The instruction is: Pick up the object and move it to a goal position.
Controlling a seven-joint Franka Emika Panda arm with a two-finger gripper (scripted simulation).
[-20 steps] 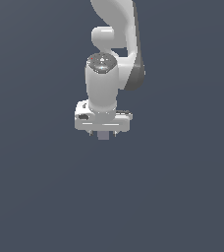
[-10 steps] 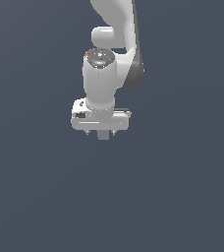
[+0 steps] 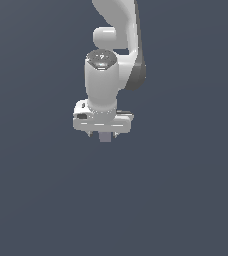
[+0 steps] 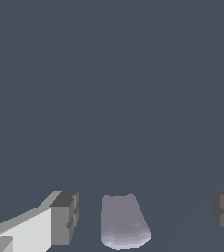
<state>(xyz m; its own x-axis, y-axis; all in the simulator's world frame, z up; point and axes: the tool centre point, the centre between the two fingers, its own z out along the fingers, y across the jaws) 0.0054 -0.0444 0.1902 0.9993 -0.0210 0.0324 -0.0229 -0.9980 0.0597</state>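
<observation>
Exterior view
Arm: smooth white Panda arm with rounded, glossy joints and a dark grey band on one side; it comes down from the top edge.
Gripper: the gripper points straight down under a flat, boxy white hand.
Object: a small pale grey-lavender block, squarish and plain, shows directly below the hand, between the short finger stubs.
Surface: a flat, matte slate-grey surface fills the whole background, without texture.

Wrist view
Fingers: two blocky fingers with dark grey, ridged pads stand well apart, one on either side of the block.
Object: the block appears as a soft lavender shape with rounded edges and a faint sheen, sitting between the pads with a clear gap on each side.
Hand state: spread wide, touching nothing.
</observation>
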